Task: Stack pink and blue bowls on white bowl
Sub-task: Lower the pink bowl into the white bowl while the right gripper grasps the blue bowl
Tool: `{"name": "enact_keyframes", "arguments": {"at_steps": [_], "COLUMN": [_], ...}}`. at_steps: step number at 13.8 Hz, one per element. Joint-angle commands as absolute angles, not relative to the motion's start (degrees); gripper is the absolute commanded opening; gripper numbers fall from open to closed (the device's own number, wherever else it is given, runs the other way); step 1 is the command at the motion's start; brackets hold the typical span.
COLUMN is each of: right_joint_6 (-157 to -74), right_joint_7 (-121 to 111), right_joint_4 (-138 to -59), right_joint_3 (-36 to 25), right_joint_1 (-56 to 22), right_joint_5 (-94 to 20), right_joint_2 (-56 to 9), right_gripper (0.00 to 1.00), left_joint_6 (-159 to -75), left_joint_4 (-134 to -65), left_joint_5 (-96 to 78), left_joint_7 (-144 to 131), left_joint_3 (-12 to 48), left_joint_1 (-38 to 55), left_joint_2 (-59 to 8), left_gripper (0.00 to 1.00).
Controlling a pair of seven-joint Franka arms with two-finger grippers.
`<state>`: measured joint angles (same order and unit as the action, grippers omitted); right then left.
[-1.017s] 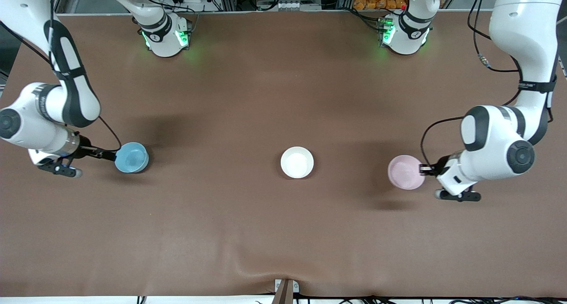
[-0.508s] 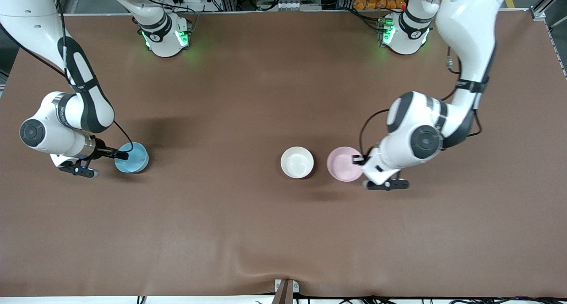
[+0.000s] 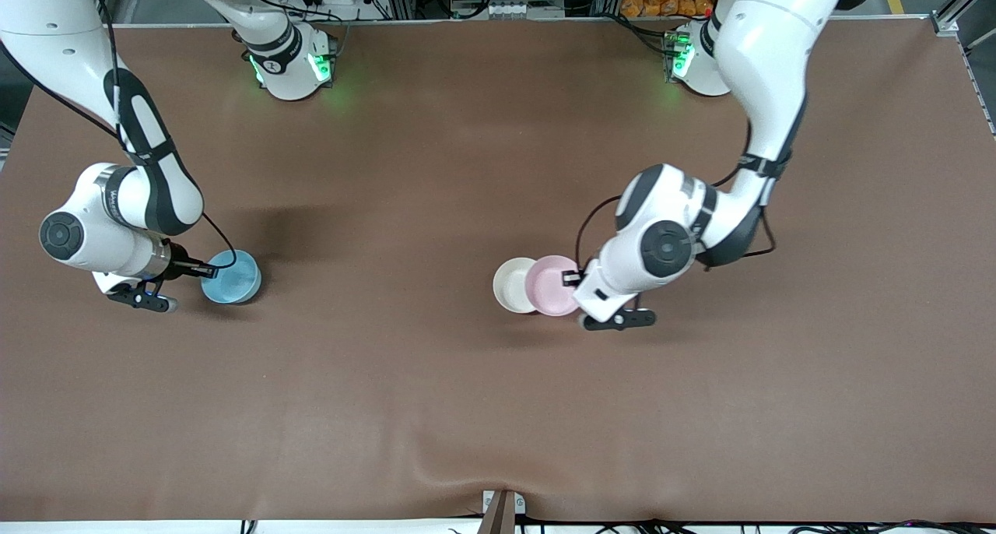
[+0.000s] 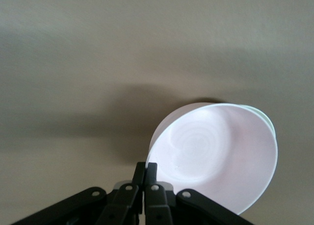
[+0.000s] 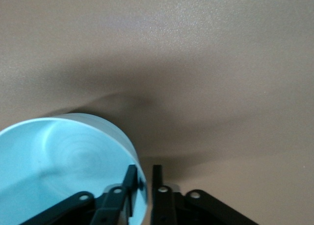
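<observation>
My left gripper (image 3: 574,279) is shut on the rim of the pale pink bowl (image 3: 551,285) and holds it tilted, partly over the white bowl (image 3: 510,285) at the table's middle. In the left wrist view the fingers (image 4: 145,167) pinch the pink bowl's (image 4: 216,151) rim. The sky blue bowl (image 3: 232,277) sits on the table toward the right arm's end. My right gripper (image 3: 212,270) is open and straddles its rim. One finger is inside the blue bowl (image 5: 64,161), and the other finger (image 5: 157,173) is outside with a gap.
The brown table mat (image 3: 498,409) has a raised wrinkle near the edge nearest the front camera. The two arm bases (image 3: 292,63) stand along the edge farthest from that camera. Nothing else lies on the mat.
My left arm has carried the pink bowl from the left arm's end to partly over the white bowl. My right gripper has shifted slightly onto the blue bowl's rim; the blue bowl stays put.
</observation>
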<state>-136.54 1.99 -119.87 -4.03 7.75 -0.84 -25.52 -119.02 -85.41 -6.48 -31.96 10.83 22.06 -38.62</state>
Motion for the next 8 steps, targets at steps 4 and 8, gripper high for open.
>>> {"name": "enact_keyframes", "arguments": {"at_steps": [4,8], "right_joint_6": [-136.32,-133.95], "right_joint_7": [2.46,2.46], "right_joint_4": [-120.41,-120.06], "right_joint_3": [-3.52,-3.52], "right_joint_1": [8.17,8.26], "right_joint_5": [-1.05,-1.05], "right_joint_2": [-22.94,-19.96], "right_gripper": [0.0,0.0], "left_joint_6": [-119.88,-121.55], "left_joint_4": [-83.14,-83.06], "left_joint_5": [-9.31,-9.49], "left_joint_7": [-32.87,-32.96], "left_joint_3": [10.2,10.2], "left_joint_1": [24.34,25.13], "left_joint_2": [-40.34,-40.96], "left_gripper": [0.0,0.0]}}
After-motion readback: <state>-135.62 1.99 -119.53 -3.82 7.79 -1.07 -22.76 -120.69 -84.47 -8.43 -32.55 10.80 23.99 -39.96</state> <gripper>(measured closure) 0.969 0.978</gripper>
